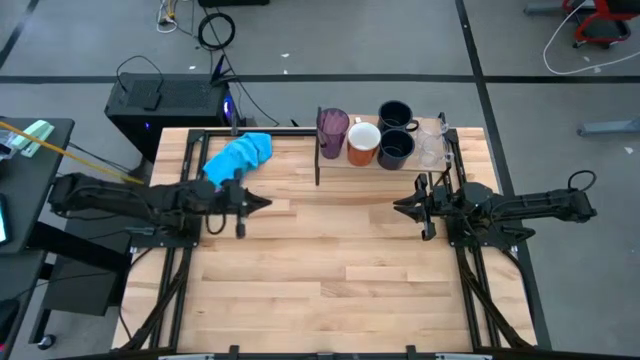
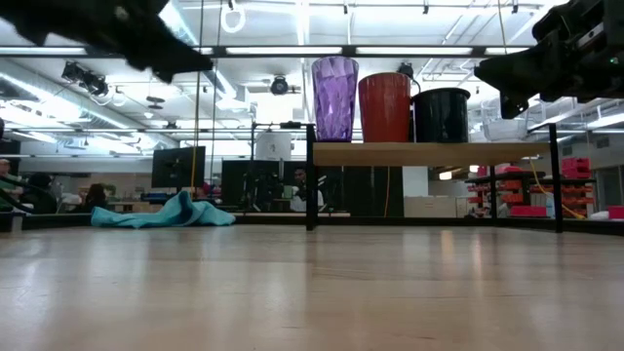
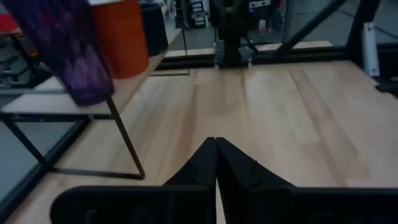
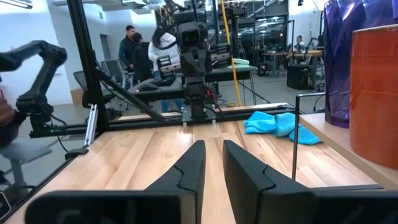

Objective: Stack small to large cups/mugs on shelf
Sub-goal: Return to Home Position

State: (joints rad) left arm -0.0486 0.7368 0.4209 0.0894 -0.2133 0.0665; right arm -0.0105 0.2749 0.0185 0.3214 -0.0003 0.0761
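On the light-wood shelf at the table's far edge stand a purple tumbler, an orange mug with a white inside, two black mugs and small clear cups. The low view shows the tumbler, the orange mug and one black mug on the shelf top. My left gripper is shut and empty, above the table left of centre. My right gripper is slightly open and empty, in front of the shelf.
A bright blue cloth lies on the table's far left part, beside the shelf's dark upright edge. Bare plank tabletop spreads between the arms and toward the near edge. People stand in the room beyond the table.
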